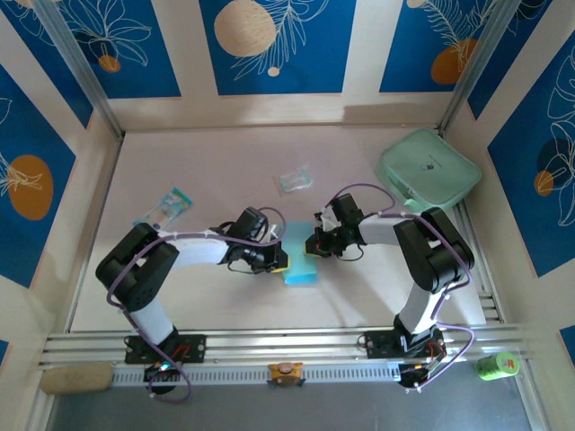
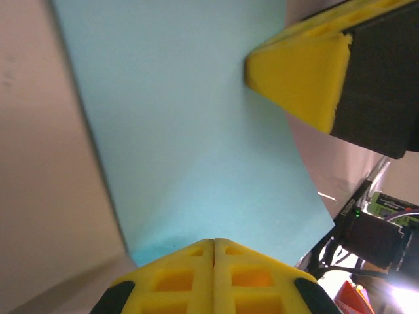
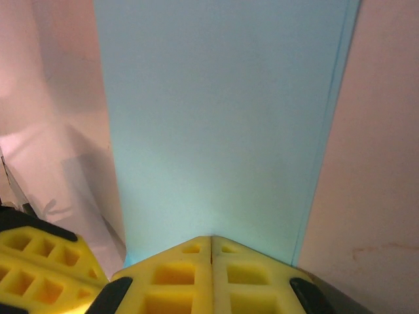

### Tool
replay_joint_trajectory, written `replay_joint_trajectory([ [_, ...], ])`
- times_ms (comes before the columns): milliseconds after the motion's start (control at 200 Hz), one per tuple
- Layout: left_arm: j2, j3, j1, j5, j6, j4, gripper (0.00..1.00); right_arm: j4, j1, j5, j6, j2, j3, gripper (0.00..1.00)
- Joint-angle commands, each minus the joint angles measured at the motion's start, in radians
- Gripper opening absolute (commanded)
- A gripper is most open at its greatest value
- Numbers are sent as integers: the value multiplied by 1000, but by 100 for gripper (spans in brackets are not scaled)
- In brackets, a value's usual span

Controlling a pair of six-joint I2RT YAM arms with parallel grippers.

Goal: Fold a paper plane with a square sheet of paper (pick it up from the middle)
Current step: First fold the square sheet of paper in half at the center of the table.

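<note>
A pale table (image 1: 225,296) stands boxed in by blue leaf-print wall panels (image 1: 278,45). One light-blue square sheet of paper (image 1: 301,268) lies at its middle. The left fingers (image 2: 190,258) and right fingers (image 3: 190,256), each pair pressed together, rest at its edges. One mint-green case (image 1: 429,171) sits far right, one clear wrapper (image 1: 294,180) far centre, and one printed packet (image 1: 169,206) left.

Light-blue paper (image 1: 301,269), yellow fingers (image 3: 177,281), mint-green case (image 1: 429,171), pale beige table (image 1: 225,162). The wall panels (image 1: 305,54) are deep blue with white leaves and orange discs.

Bright even light, soft-focus wrist close-ups
</note>
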Motion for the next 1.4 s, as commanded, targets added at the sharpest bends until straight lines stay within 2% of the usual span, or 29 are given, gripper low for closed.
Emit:
replay_joint_trajectory([
  [0, 37, -14, -21, 43, -43, 55, 0, -81, -5, 69, -7, 24, -28, 0],
  [220, 62, -76, -22, -16, 5, 28, 0, -81, -6, 71, -7, 27, -26, 0],
  [360, 63, -124, -24, -15, 15, 58, 0, -82, -6, 71, -8, 31, -26, 0],
  [740, -57, -86, -24, 11, -11, 89, 0, -86, -6, 68, -8, 29, -25, 0],
  [1020, 49, -87, -30, 60, -50, 172, 0, -84, -6, 66, -8, 30, -25, 0],
  [1180, 65, -112, -42, 51, 15, 87, 0, -91, -7, 74, -8, 32, -24, 0],
  [1395, 2, -121, -74, 13, 143, -65, 0, -89, -12, 72, -8, 32, -24, 0],
])
